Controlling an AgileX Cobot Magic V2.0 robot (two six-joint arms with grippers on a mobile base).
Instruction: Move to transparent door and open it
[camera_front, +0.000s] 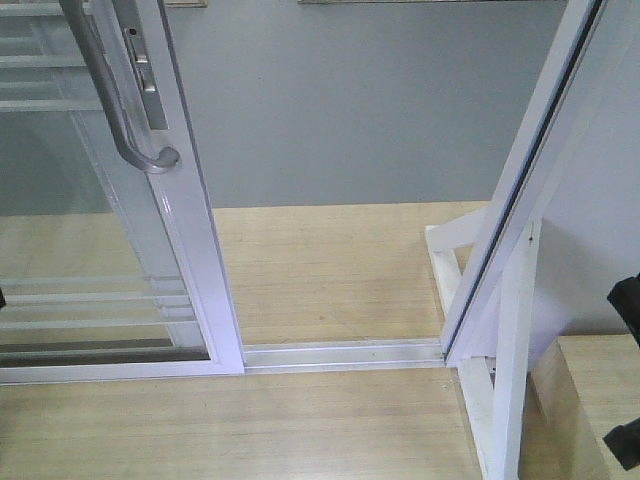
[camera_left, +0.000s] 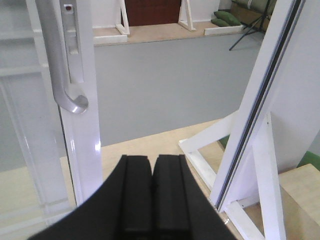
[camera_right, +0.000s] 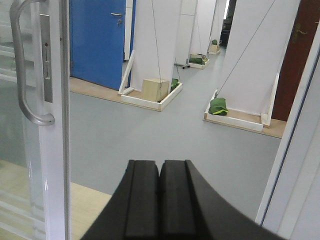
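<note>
Now | left tool (camera_left: 152, 165) together | right tool (camera_right: 159, 170) together | transparent door (camera_front: 190, 220) top cropped

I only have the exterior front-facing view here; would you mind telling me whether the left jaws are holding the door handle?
Observer: No. In the left wrist view the left gripper is shut on nothing, and the handle of the transparent door is up and to its left.
Operator: And the right arm?
Observer: The right gripper is shut and empty too, with the handle up to its left.
Operator: What lies beyond the opening?
Observer: Grey floor, then a blue door and a wooden box.
</note>
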